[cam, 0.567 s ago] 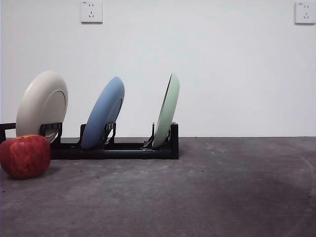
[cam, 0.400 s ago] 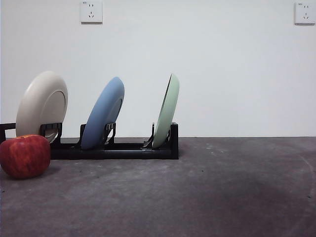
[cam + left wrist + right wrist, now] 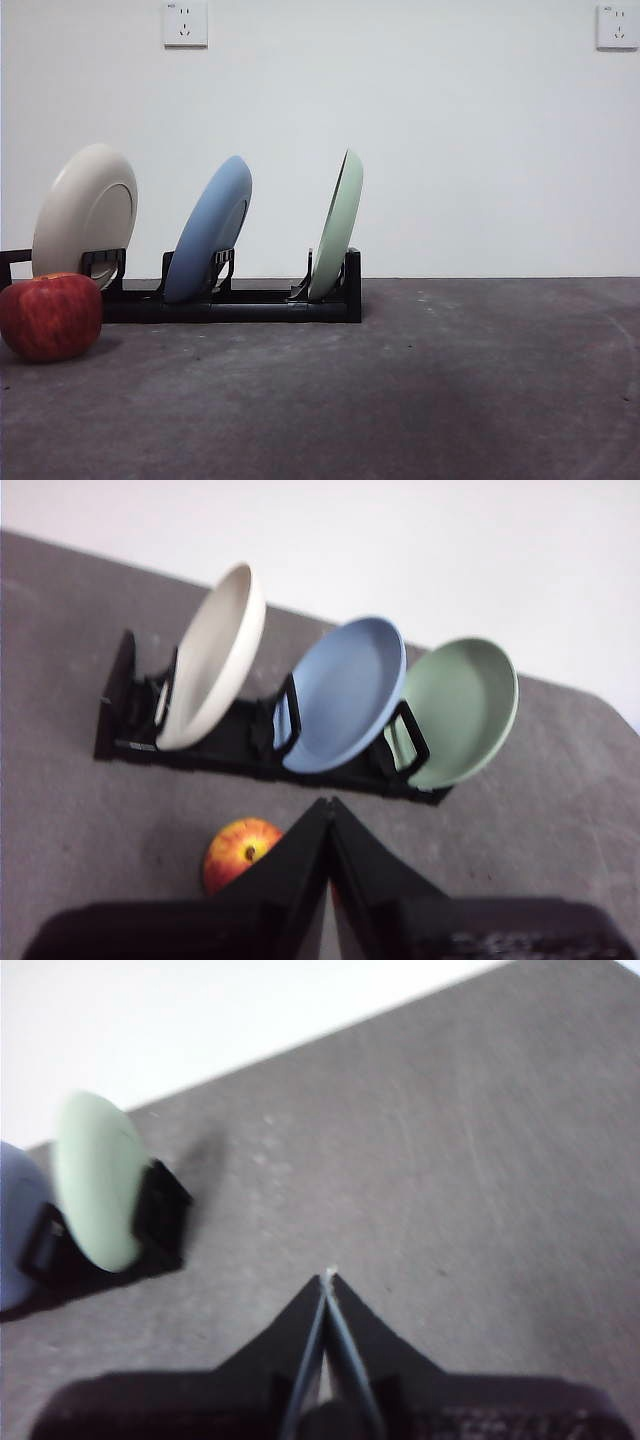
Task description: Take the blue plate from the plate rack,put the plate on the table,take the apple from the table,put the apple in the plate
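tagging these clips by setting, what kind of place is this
Likely an indoor test bench, not a real kitchen: a rough dark grey table, a bare white wall with square white sockets, and a long black slotted plate rack.

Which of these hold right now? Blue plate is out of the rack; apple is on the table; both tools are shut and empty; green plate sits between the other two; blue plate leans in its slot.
1. The blue plate is out of the rack. False: it stands in the rack.
2. The apple is on the table. True.
3. The left tool and right tool are shut and empty. True.
4. The green plate sits between the other two. False: the blue plate is in the middle, the white plate at the other end.
5. The blue plate leans in its slot. True.
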Controlling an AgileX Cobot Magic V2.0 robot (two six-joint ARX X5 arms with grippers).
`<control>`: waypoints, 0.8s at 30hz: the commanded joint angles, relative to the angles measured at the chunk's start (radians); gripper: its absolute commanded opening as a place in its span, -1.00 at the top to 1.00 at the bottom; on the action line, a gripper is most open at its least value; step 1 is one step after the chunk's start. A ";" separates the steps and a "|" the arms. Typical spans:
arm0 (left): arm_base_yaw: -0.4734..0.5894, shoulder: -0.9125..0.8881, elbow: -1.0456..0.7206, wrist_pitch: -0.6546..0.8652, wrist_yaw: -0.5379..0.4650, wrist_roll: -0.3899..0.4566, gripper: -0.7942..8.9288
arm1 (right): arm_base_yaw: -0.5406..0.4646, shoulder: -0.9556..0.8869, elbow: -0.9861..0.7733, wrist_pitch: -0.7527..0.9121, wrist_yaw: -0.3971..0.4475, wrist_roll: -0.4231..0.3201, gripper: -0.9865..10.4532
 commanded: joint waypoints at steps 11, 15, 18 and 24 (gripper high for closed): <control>0.000 0.434 0.333 -0.265 0.145 0.207 0.85 | 0.000 0.224 0.256 -0.190 -0.295 -0.057 0.83; -0.001 0.554 0.418 -0.292 0.188 0.232 0.85 | 0.001 0.296 0.307 -0.246 -0.303 -0.088 0.83; -0.002 0.645 0.475 -0.291 0.187 0.235 0.85 | 0.001 0.348 0.334 -0.274 -0.303 -0.113 0.83; -0.027 0.846 0.584 -0.292 0.187 0.254 0.85 | 0.002 0.435 0.344 -0.307 -0.318 -0.130 0.83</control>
